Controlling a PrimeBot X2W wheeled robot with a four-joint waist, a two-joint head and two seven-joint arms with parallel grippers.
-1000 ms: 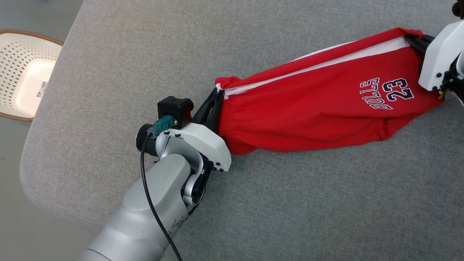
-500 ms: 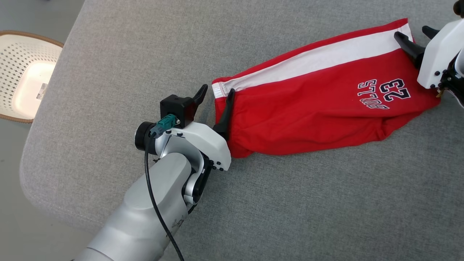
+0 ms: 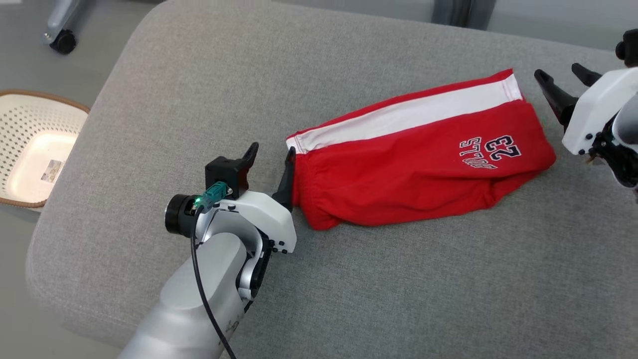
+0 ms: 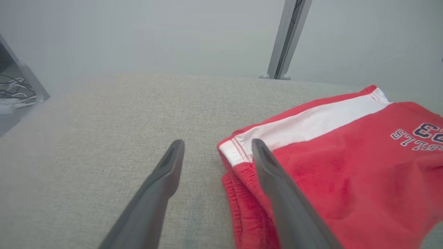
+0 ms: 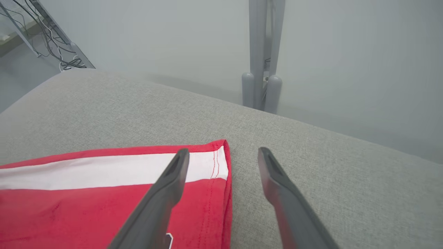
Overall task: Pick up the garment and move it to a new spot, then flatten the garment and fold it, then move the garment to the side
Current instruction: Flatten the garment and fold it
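Grey cushion [image 3: 349, 279] beneath red shorts [image 3: 398, 189], left gripper [image 3: 273, 148] and right gripper [image 3: 557, 70] at either end, jaws apart

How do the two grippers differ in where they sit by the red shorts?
The left gripper is at the red shorts' waistband end, one finger above the cloth; the right gripper is at the leg-hem end, seemingly clear of it. The left gripper is nearer the robot than the right. Both are open, empty.

The left forearm [image 3: 189, 309] rises from the lower left. The left jaws stand wide apart, fingers [image 3: 287, 179] pointing up and right. The right wrist [image 3: 593, 114] enters at the right edge, the right jaws likewise spread, seemingly tilted up-left.
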